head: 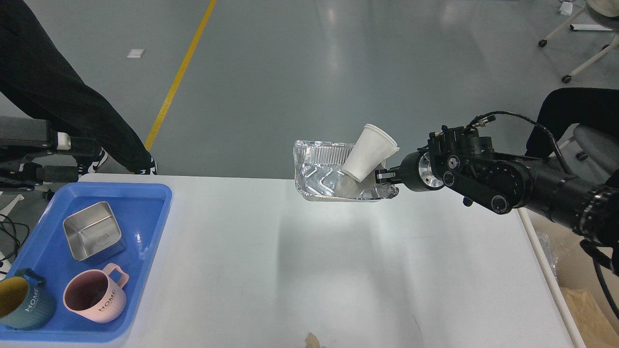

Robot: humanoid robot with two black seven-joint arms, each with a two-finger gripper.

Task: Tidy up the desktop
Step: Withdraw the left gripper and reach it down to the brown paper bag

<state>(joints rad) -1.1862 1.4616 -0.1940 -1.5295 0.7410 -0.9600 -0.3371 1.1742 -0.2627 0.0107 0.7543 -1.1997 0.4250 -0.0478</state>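
Observation:
The white desktop (309,261) fills the lower part of the head view. My right gripper (384,176) reaches in from the right and is shut on the right rim of a crinkled foil tray (321,179), holding it above the desktop's far edge. A white paper cup (368,152) leans tilted inside the foil tray, mouth up and to the right. My left arm and gripper show at the far left edge.
A blue plastic tray (150,227) at the left holds a steel square dish (93,237), a pink mug (96,296) and a dark green mug (22,304). A crumpled scrap (313,340) lies at the front edge. A person's legs (72,106) stand beyond the table's left. A beige bin (587,309) sits right of the table.

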